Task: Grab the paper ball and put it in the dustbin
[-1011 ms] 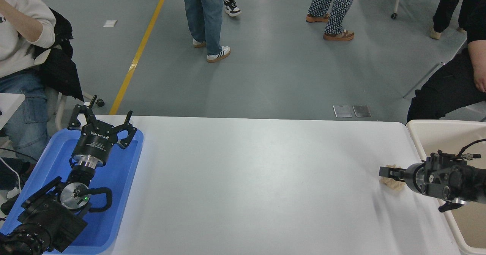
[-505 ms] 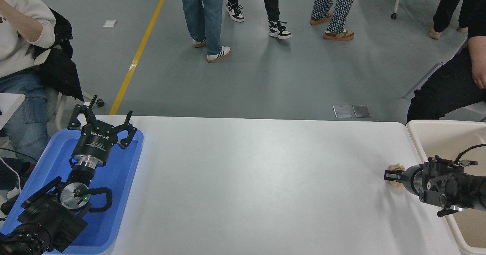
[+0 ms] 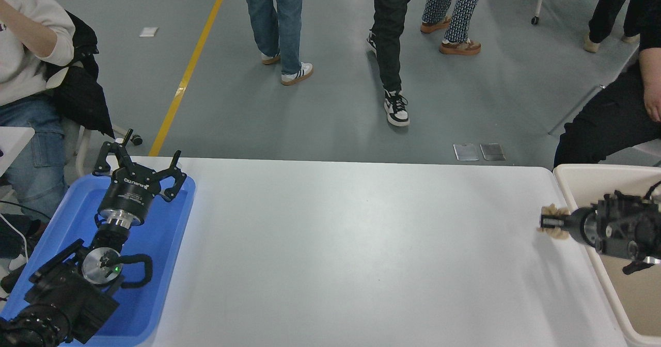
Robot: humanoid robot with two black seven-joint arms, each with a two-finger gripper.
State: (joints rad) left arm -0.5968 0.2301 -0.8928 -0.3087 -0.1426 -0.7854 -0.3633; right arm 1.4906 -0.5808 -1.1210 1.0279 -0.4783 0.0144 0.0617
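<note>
The tan paper ball point(image 3: 556, 222) is clamped in my right gripper point(image 3: 551, 223), which reaches in from the right edge and holds the ball above the table's right end, just left of the dustbin's rim. The beige dustbin point(image 3: 583, 205) stands off the table's right edge, partly covered by my right arm. My left gripper point(image 3: 139, 170) is parked open and empty over the blue tray at the lower left.
A shallow blue tray point(image 3: 160, 243) lies at the table's left end under the left arm. A seated person in black is just behind the dustbin at the right. A person sits at the far left; several people walk beyond the table.
My right gripper has carried the paper ball to the right and up, from the table surface towards the dustbin's rim. A person in black trousers has walked in behind the table.
</note>
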